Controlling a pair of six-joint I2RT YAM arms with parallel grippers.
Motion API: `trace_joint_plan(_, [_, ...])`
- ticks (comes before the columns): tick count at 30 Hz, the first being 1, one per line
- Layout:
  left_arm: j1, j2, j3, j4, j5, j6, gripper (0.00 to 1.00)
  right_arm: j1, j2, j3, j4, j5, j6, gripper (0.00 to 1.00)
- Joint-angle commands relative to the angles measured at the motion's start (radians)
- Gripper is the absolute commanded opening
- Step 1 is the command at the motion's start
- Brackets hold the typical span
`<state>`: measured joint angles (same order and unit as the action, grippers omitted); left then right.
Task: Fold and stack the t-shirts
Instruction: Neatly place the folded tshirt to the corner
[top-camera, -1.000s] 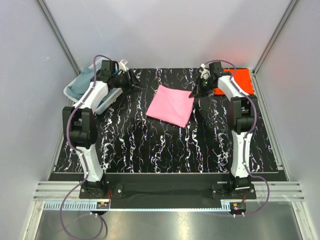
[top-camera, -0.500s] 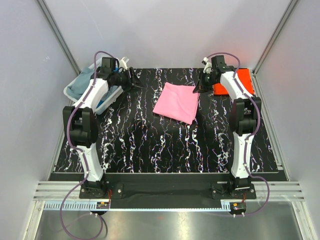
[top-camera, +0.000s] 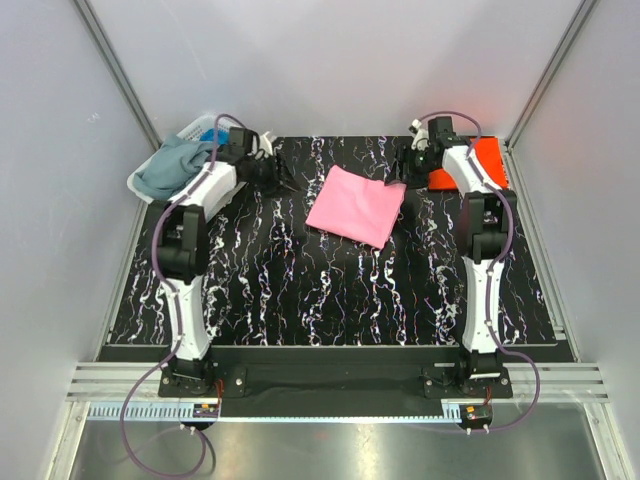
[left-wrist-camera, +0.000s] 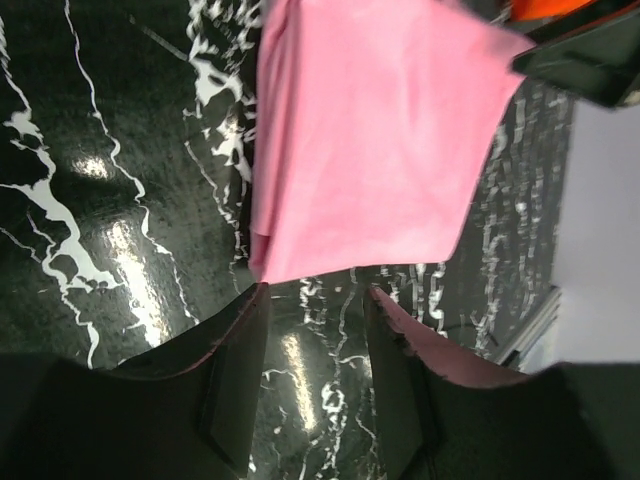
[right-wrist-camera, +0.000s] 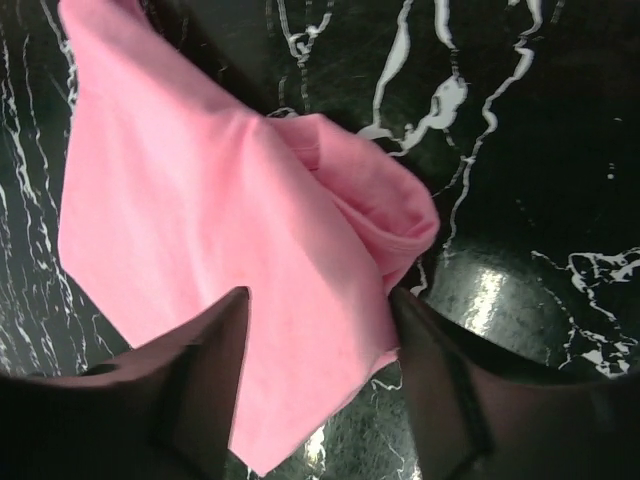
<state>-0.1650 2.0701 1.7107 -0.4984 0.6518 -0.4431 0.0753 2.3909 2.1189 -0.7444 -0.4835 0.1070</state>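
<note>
A folded pink t-shirt (top-camera: 357, 205) lies flat at the back middle of the black marbled table (top-camera: 300, 290). My right gripper (top-camera: 399, 178) hovers over its right back corner, jaws open; in the right wrist view the fingers (right-wrist-camera: 225, 330) straddle the pink cloth (right-wrist-camera: 200, 200), whose corner (right-wrist-camera: 400, 215) is bunched up, without pinching it. My left gripper (top-camera: 284, 174) is open and empty, left of the shirt; its view shows bare table between the fingers (left-wrist-camera: 240, 330) and the pink shirt (left-wrist-camera: 370, 140) just beyond. An orange-red t-shirt (top-camera: 483, 160) lies at the back right.
A white lattice basket (top-camera: 203, 128) at the back left corner holds a grey-blue t-shirt (top-camera: 170, 170). Grey walls and metal rails enclose the table on three sides. The right arm's dark gripper (left-wrist-camera: 590, 60) shows at the upper right of the left wrist view.
My right gripper dragged the pink shirt's corner toward the back right, then opened and let it go. My left arm moved down toward the table.
</note>
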Motion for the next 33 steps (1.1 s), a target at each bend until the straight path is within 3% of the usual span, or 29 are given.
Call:
trace_joint_plan(1, [-0.028, 0.053, 0.055, -0.032, -0.06, 0.05, 0.47, -0.026, 0.02, 0.05, 0.025, -0.032, -0.047, 0.71])
trace_joint_plan(4, [-0.036, 0.087, 0.081, -0.031, -0.084, 0.056, 0.48, -0.043, 0.028, 0.032, 0.043, -0.046, -0.066, 0.84])
trace_joint_plan(7, [-0.044, 0.146, 0.13, -0.06, -0.112, 0.075, 0.48, -0.051, 0.047, 0.048, 0.045, -0.07, -0.078, 0.91])
trace_joint_plan(14, [-0.054, 0.251, 0.191, -0.089, -0.146, 0.092, 0.48, -0.062, 0.195, 0.189, -0.008, -0.187, -0.098, 0.95])
trace_joint_plan(20, [-0.056, 0.297, 0.188, -0.029, -0.092, 0.08, 0.48, -0.062, 0.278, 0.299, -0.061, -0.27, -0.07, 0.95])
trace_joint_plan(25, [-0.056, 0.328, 0.201, -0.011, -0.063, 0.058, 0.41, -0.063, 0.287, 0.292, -0.093, -0.343, -0.082, 0.87])
trace_joint_plan(28, [-0.057, 0.335, 0.205, -0.005, -0.058, 0.05, 0.3, -0.063, 0.297, 0.305, -0.122, -0.356, -0.102, 0.77])
trace_joint_plan(32, [-0.059, 0.347, 0.211, -0.011, -0.049, 0.037, 0.0, -0.069, 0.294, 0.308, -0.138, -0.365, -0.142, 0.6])
trace_joint_plan(33, [-0.059, 0.347, 0.211, -0.011, -0.049, 0.035, 0.0, -0.069, 0.292, 0.308, -0.139, -0.365, -0.145, 0.53])
